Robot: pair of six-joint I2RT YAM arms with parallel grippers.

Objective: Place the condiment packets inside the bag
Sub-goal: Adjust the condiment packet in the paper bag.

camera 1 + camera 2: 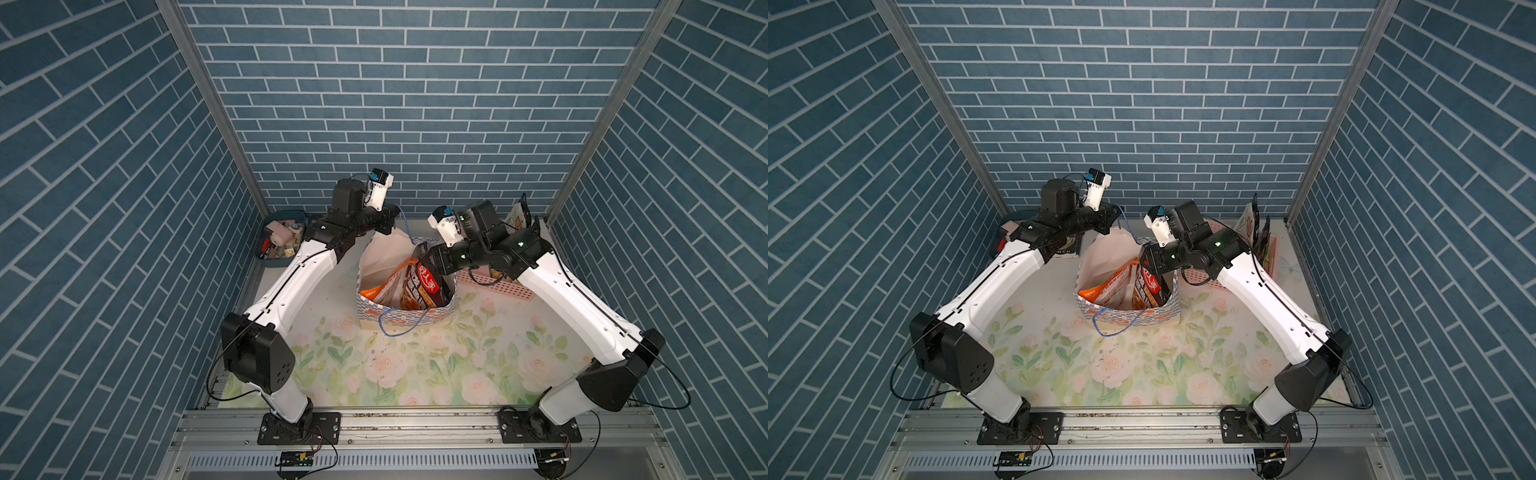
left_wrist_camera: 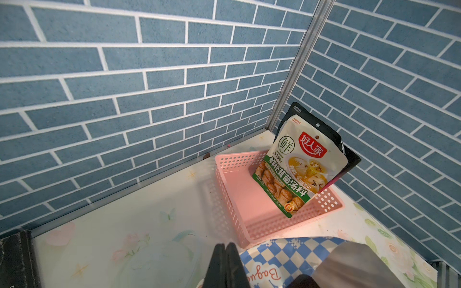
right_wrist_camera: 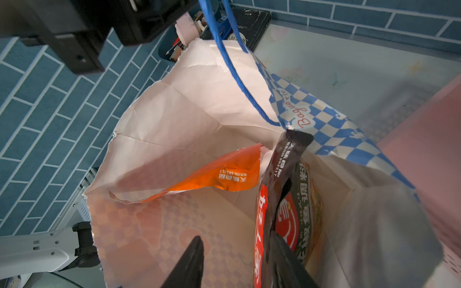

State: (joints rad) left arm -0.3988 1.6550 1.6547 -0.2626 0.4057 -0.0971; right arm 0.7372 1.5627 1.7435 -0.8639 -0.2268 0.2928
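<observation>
The checked bag [image 1: 399, 316] stands open mid-table, seen in both top views [image 1: 1125, 316]. Its blue cord handle [image 3: 239, 82] runs up taut to my left gripper [image 1: 390, 220], whose fingers [image 2: 219, 259] are pressed shut behind the bag's rear wall [image 2: 287, 256]. An orange condiment packet [image 1: 395, 278] and a black one [image 3: 289, 159] stand inside the bag. My right gripper [image 3: 237, 251] hangs in the bag's mouth, open, the black packet lying against one finger. A white-and-green packet [image 2: 301, 169] and a black packet [image 2: 324, 129] behind it lean in the pink basket [image 2: 232, 199].
The pink basket [image 1: 507, 286] sits at the back right, close behind the bag and under my right arm. A blue tray [image 1: 278, 237] of small items fills the back left corner, with a black box [image 1: 1065, 249] beside it. Blue brick walls enclose three sides.
</observation>
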